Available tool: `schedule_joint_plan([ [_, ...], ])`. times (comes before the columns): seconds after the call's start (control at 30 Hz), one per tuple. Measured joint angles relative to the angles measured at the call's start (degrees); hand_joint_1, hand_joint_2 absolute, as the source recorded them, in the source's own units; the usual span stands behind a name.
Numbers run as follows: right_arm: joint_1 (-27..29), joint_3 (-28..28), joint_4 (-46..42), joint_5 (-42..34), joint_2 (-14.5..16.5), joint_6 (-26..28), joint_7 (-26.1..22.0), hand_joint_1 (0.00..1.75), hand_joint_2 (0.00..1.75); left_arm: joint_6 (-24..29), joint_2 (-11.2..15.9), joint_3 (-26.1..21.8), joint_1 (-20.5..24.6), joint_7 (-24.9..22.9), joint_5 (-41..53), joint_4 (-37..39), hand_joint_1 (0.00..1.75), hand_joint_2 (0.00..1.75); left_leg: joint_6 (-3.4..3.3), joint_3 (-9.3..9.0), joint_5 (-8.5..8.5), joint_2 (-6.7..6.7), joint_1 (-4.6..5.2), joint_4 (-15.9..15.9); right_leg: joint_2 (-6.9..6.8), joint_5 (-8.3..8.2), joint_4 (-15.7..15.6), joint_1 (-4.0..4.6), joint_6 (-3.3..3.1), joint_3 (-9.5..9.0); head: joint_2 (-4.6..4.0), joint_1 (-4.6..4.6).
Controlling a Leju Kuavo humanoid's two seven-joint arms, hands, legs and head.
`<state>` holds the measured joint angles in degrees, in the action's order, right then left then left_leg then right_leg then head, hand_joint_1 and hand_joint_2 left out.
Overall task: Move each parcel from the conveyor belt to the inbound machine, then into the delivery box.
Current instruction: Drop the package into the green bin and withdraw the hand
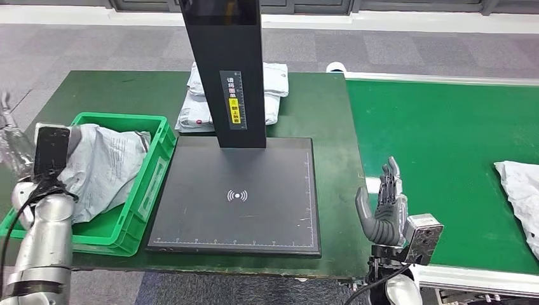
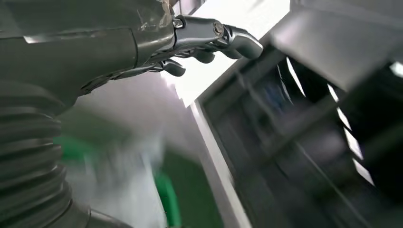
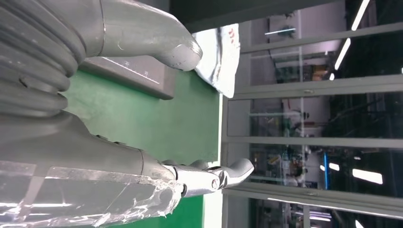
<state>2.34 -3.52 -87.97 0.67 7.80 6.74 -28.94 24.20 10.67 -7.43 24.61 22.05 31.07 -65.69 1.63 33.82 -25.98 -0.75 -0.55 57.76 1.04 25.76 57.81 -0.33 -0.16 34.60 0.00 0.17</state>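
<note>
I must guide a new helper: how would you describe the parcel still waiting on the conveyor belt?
Find the bright green conveyor belt right of the black inbound machine. The white crumpled parcel lies alone at its far right edge, cut off by the picture, unlike the grey one in the green box.

Silver tubular left arm [image 1: 44, 241] trailing a black cable; grey thumb, darker fingers on the right hand [image 1: 382, 206].

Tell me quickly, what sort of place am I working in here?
Likely a parcel sorting or logistics station: a green conveyor belt carrying a parcel, a black scanning machine with a tall post, and a green crate holding a bagged parcel.
</note>
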Motion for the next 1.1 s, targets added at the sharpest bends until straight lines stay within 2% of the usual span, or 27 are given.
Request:
schedule_joint_plan([
  [0.07,-1.46,0.00,1.16,-0.71,0.00,0.05,0.37,0.00,1.75,-3.12,-2.80,1.34,0.21,3.50,-6.00,-0.19,0.00,1.75,-0.01,0.00,0.00,0.00,0.00,0.01,-0.02,-0.02,0.00,0.00,0.02,-0.02,0.00,0.01],
  [0.17,-2.84,0.00,2.58,-1.31,-0.01,0.08,0.72,0.00,1.75,-3.23,-5.28,3.76,0.50,5.08,-8.81,-0.04,0.00,1.75,-0.01,-0.01,0.01,0.03,0.00,0.02,0.03,-0.08,0.00,-0.05,0.01,-0.02,0.00,0.01],
  [0.53,-3.74,0.00,4.07,-1.75,-0.04,0.66,0.70,0.00,1.75,-2.96,-6.91,6.94,0.79,5.21,-11.14,-0.01,0.00,1.75,0.01,-0.01,0.00,0.04,-0.09,0.01,0.03,-0.04,0.00,-0.06,-0.06,0.01,0.00,0.00],
  [0.63,-4.36,-0.03,4.70,-1.85,-0.04,0.04,0.70,0.00,1.75,-5.20,-7.64,7.51,1.00,5.72,-12.88,0.22,0.00,1.75,0.01,-0.01,0.01,0.04,-0.06,0.01,0.02,-0.05,0.00,-0.05,-0.06,0.02,0.00,-0.01],
  [0.7,-5.78,-0.21,6.09,-1.65,-0.04,-0.91,0.29,0.00,1.75,-8.03,-9.05,8.53,1.70,6.71,-14.89,1.10,0.00,1.75,-0.03,-0.01,0.04,0.01,-0.03,0.01,-0.01,-0.06,0.00,-0.05,-0.04,0.00,0.00,-0.01],
  [0.83,-10.93,-1.53,12.48,-1.19,0.01,-2.30,1.32,0.00,0.00,-10.79,-14.04,12.57,4.05,9.39,-19.00,5.64,0.00,1.75,-0.21,0.03,0.16,-0.13,0.00,0.02,-0.14,-0.17,0.00,-0.13,0.12,-0.06,0.00,0.00],
  [0.87,-12.08,-2.07,14.36,-1.53,0.10,-2.33,1.51,0.00,0.00,-10.90,-15.31,13.82,4.48,9.92,-19.89,6.95,0.00,1.75,-0.24,0.04,0.17,-0.16,0.01,0.03,-0.16,-0.19,0.00,-0.16,0.16,-0.06,0.00,0.01],
  [1.0,-15.78,-4.44,21.41,-3.99,0.99,-1.93,-0.22,0.00,1.75,-8.72,-19.99,18.38,6.24,11.82,-21.87,12.92,0.00,1.75,-0.27,0.07,0.19,-0.18,0.13,0.05,-0.15,-0.26,0.00,-0.26,0.26,-0.03,0.00,-0.01],
  [1.03,-16.67,-5.13,22.76,-4.53,1.25,-1.78,-1.24,0.00,1.31,-7.69,-21.03,19.33,6.74,12.49,-22.17,14.48,0.00,1.75,-0.27,0.07,0.19,-0.19,0.16,0.06,-0.14,-0.26,0.00,-0.26,0.26,-0.02,0.00,-0.01],
  [1.07,-17.47,-5.89,23.87,-5.04,1.48,-1.51,-2.46,0.00,1.31,-6.59,-22.09,20.22,7.21,13.23,-22.37,16.02,0.00,1.75,-0.27,0.08,0.19,-0.20,0.18,0.07,-0.15,-0.25,0.00,-0.26,0.26,-0.02,0.00,-0.01],
  [1.1,-18.15,-6.68,24.74,-5.43,1.75,-1.01,-3.79,0.00,0.87,-5.49,-23.17,21.14,7.65,14.01,-22.50,17.56,0.00,1.75,-0.27,0.09,0.19,-0.23,0.18,0.07,-0.17,-0.25,0.00,-0.25,0.26,-0.02,0.00,-0.01],
])
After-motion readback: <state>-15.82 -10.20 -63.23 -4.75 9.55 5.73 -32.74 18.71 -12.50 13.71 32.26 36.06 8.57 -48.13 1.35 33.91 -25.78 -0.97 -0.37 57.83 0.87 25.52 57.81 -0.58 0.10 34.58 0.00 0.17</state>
